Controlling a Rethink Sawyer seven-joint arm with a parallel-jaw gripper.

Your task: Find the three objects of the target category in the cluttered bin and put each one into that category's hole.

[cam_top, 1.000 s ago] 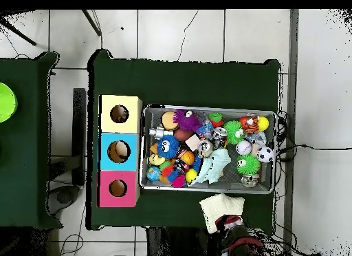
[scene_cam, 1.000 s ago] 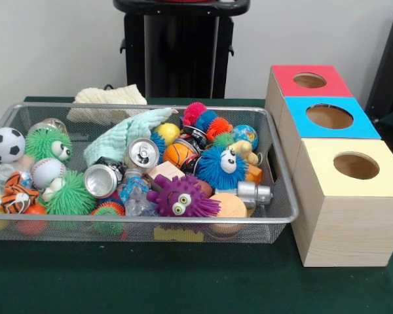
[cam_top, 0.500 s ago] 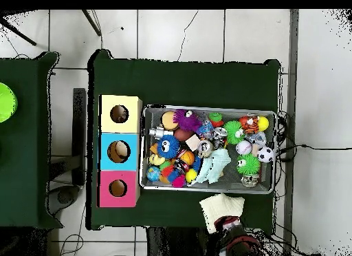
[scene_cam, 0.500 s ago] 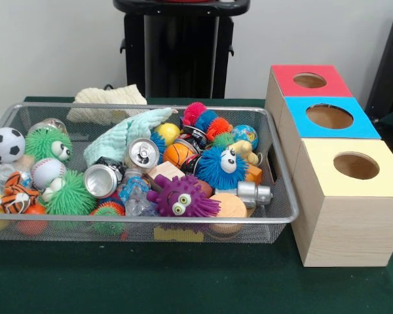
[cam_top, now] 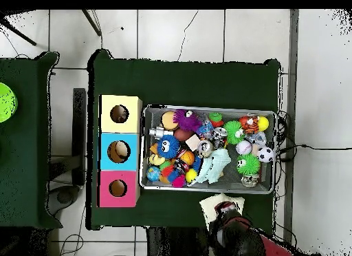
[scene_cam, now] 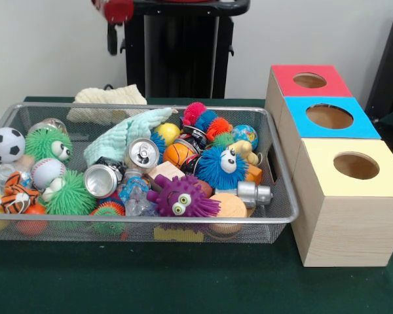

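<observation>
Green table [scene_cam: 183, 288] holds the full bin [scene_cam: 275, 216]; end effector [scene_cam: 112, 23] hangs above, aperture unclear, touching nothing.

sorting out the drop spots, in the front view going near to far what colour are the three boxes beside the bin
yellow box → blue box → red box

No legible text, brand or number anywhere; yellow tag [scene_cam: 177, 233] on bin [scene_cam: 275, 196] front wall too blurred to read.
</observation>
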